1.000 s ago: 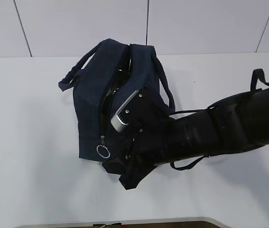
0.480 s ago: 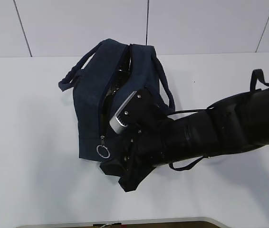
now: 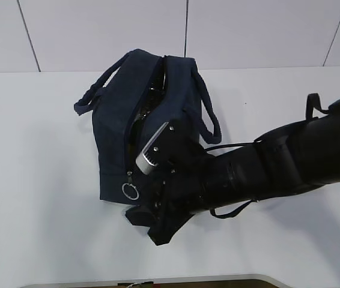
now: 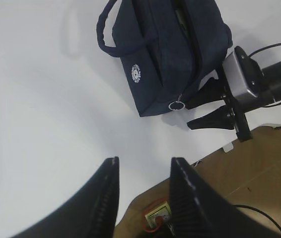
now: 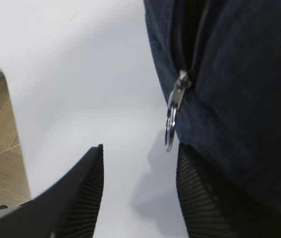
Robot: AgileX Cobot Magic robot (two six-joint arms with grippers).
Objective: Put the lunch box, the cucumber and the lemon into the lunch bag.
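Fingers of the right gripper (image 5: pixel 138 191) are seen nearest, black and ribbed, spread apart with nothing held between them. They are poised just beside the near end of the lunch bag (image 3: pixel 137 120), where a metal ring pull (image 5: pixel 170 126) hangs from the zipper; one finger lies close against the navy fabric, though contact cannot be confirmed. In the exterior view the right arm (image 3: pixel 266 171) is stretched in from the right, low over the white counter (image 3: pixel 32 180), with its wrist set at the bag's near right corner.

The left gripper (image 4: pixel 143 196) is held well apart from the bag, above the counter's edge, its two dark fingers parted and empty.

Farther back, the lunch bag is seen resting on the counter near the middle, its top zipper open and two looped handles lying to either side. Dark contents are glimpsed through the opening, but they cannot be identified.
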